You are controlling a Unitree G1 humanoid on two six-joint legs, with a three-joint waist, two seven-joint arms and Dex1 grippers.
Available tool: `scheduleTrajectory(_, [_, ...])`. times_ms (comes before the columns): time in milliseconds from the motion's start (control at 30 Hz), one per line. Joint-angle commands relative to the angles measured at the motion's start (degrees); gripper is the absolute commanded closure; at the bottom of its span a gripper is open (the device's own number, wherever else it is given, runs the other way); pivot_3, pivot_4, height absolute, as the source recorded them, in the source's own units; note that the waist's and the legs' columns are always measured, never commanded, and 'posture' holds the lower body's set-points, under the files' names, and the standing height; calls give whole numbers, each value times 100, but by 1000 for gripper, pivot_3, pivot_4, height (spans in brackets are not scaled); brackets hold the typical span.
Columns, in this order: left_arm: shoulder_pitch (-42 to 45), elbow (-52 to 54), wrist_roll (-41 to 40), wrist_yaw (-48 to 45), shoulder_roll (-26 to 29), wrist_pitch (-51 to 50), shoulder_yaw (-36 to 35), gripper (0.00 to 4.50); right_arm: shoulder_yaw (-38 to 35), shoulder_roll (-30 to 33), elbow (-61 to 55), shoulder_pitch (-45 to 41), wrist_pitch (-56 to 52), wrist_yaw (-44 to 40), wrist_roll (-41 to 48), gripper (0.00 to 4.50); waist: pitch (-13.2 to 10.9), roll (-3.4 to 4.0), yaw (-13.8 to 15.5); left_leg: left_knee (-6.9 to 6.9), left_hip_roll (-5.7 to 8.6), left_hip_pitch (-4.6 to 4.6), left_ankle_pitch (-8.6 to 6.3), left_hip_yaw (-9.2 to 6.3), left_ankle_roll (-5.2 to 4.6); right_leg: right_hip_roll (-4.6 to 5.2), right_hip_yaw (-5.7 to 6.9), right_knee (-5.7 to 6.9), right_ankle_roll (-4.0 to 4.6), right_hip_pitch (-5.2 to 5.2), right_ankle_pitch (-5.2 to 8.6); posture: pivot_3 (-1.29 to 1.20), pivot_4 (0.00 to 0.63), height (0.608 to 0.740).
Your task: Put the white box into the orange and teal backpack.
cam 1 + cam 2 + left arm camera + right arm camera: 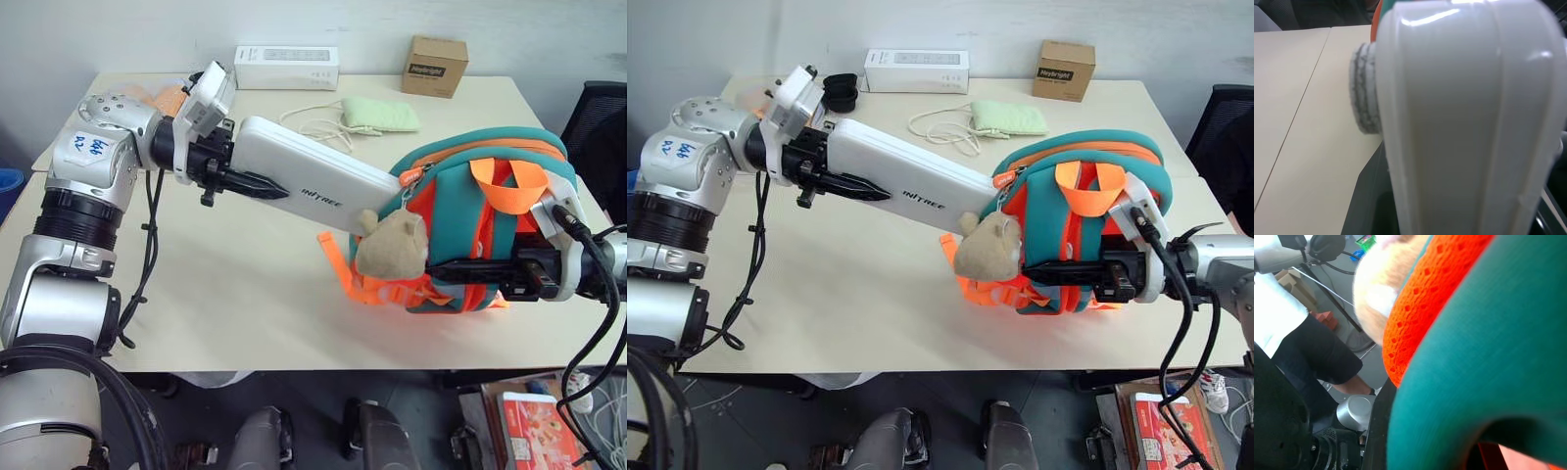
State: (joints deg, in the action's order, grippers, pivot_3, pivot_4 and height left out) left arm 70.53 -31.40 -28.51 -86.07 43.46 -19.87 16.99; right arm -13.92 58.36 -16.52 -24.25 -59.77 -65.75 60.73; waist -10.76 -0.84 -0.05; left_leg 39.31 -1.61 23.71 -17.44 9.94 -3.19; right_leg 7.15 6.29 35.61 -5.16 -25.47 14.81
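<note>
- The table [245, 294] lay beneath both arms.
- The orange and teal backpack [490, 186] stood clamped in the right gripper [470, 269], its opening facing the left gripper [250, 184].
- The white box [323, 181], grasped by the left gripper at its near end, ran lengthwise away from that gripper toward the backpack, far end at the opening beside the plush toy [392, 245].
- The left arm judged the one to push it in.

White box [313, 181] left of backpack [490, 220], far end inside it
</note>
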Motion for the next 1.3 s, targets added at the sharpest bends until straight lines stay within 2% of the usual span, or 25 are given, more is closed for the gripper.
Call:
scheduleTrajectory(33, [194,172,-111,-643,48,-45,-118,3202,-28,-19,-50,-85,130,-54,-12,4476,0,0,-8,0,-1,0,0,0,0,-2,0,0,0,0,0,0,150,740])
scheduleTrajectory(567, [-23,466,225,428,-1600,-221,-768,3202,10,-245,-303,-16,110,113,77,4476,0,0,23,55,-3,40,-7,-28,-12,-3,25,10,-9,-2,-5,0,150,740])
scheduleTrajectory(800, [-331,888,624,1766,-2256,-206,-893,3202,-44,-348,-349,-8,66,206,157,4476,0,0,21,67,0,45,-12,-32,-20,4,26,14,-16,-1,-9,0,150,740])
scheduleTrajectory(967, [-823,1452,716,2174,-2852,-568,-522,3202,3,-424,-421,-33,77,287,236,4476,0,0,21,68,-1,45,-12,-32,-20,4,26,17,-16,-1,-9,0,150,740])
scheduleTrajectory(1167, [-820,930,1444,2833,-3557,-323,-88,3202,-3,-550,-555,-71,38,465,378,4476,0,0,120,75,5,44,-14,-32,-24,12,25,0,-16,0,-9,0,150,740])
scheduleTrajectory(1200, [-820,898,1474,2873,-3588,-338,-122,2642,-11,-562,-571,-53,40,493,398,4500,0,0,125,75,5,44,-15,-32,-24,15,26,-1,-17,0,-9,0,150,740])
scheduleTrajectory(1267, [-847,951,1422,2914,-3600,-438,-241,2232,-32,-577,-603,15,53,538,425,4500,0,0,125,75,3,43,-15,-32,-24,28,26,-1,-16,-1,-9,0,150,740])
scheduleTrajectory(1300, [-894,1074,1330,2875,-3548,-569,-316,1885,-43,-581,-619,56,68,557,430,4500,0,0,122,74,1,41,-15,-32,-24,31,25,-1,-16,0,-9,0,150,740])
